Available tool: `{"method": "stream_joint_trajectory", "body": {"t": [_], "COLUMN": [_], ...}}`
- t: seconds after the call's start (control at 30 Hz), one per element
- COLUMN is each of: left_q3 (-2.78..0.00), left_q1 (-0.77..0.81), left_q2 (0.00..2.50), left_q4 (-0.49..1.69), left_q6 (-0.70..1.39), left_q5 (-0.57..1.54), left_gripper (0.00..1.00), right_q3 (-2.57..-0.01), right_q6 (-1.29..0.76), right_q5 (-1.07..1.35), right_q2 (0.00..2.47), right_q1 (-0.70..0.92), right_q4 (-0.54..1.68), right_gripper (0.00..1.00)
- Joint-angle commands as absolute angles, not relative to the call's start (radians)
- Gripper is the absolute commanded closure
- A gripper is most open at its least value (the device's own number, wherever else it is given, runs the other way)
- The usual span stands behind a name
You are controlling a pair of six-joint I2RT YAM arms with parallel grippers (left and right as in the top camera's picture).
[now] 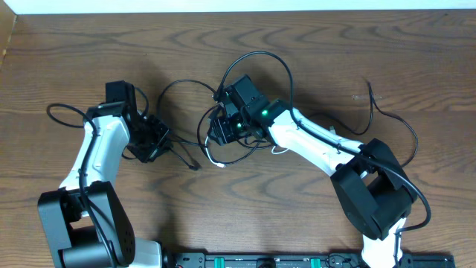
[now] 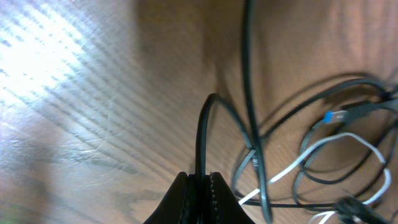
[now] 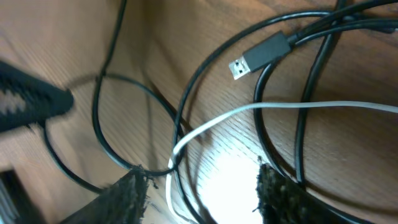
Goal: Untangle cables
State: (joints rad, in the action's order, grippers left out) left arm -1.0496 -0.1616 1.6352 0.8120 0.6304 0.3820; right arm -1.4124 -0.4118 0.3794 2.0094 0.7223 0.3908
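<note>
Thin black cables (image 1: 256, 59) lie looped and tangled at the table's middle, with a shorter white cable (image 1: 216, 160) among them. My left gripper (image 1: 158, 141) is shut on a black cable (image 2: 202, 134) that arches up from its jaws (image 2: 202, 186). My right gripper (image 1: 223, 130) is open above the tangle. Its fingers (image 3: 202, 190) straddle the white cable (image 3: 280, 107) and black loops. A black USB plug (image 3: 258, 56) lies just ahead of it.
Another black cable (image 1: 387, 112) trails across the table at the right. A thin black loop (image 1: 63, 112) lies left of my left arm. The table's far edge (image 1: 238, 10) runs along the top.
</note>
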Motion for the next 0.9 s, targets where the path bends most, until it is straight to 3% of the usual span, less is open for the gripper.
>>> {"method": "stream_joint_trajectory", "body": {"t": [0.0, 0.07, 0.27, 0.43, 0.77, 0.8, 0.87], "left_q3": [-1.027, -1.023, -1.019, -1.018, -1.018, -1.018, -1.018], "left_q1": [-0.16, -0.16, -0.16, -0.16, -0.16, -0.16, -0.16], "left_q2": [1.649, 1.649, 1.649, 1.649, 1.649, 1.649, 1.649], "left_q4": [0.816, 0.81, 0.81, 0.81, 0.81, 0.81, 0.81], "left_q6": [0.598, 0.57, 0.568, 0.568, 0.568, 0.568, 0.568], "left_q5": [0.346, 0.346, 0.345, 0.345, 0.345, 0.345, 0.345], "left_gripper": [0.92, 0.92, 0.92, 0.92, 0.92, 0.92, 0.92], "right_q3": [-1.419, -1.419, -1.419, -1.419, -1.419, -1.419, -1.419], "right_q6": [-0.648, -0.785, -1.038, -1.141, -1.277, -1.28, -1.282], "right_q5": [0.352, 0.342, 0.342, 0.341, 0.342, 0.342, 0.342], "right_q2": [2.014, 2.017, 2.04, 2.074, 2.206, 2.214, 2.225], "right_q1": [0.737, 0.737, 0.737, 0.739, 0.758, 0.76, 0.765], "right_q4": [0.382, 0.381, 0.356, 0.316, 0.102, 0.092, 0.064], "right_gripper": [0.48, 0.44, 0.52, 0.5, 0.59, 0.62, 0.8]}}
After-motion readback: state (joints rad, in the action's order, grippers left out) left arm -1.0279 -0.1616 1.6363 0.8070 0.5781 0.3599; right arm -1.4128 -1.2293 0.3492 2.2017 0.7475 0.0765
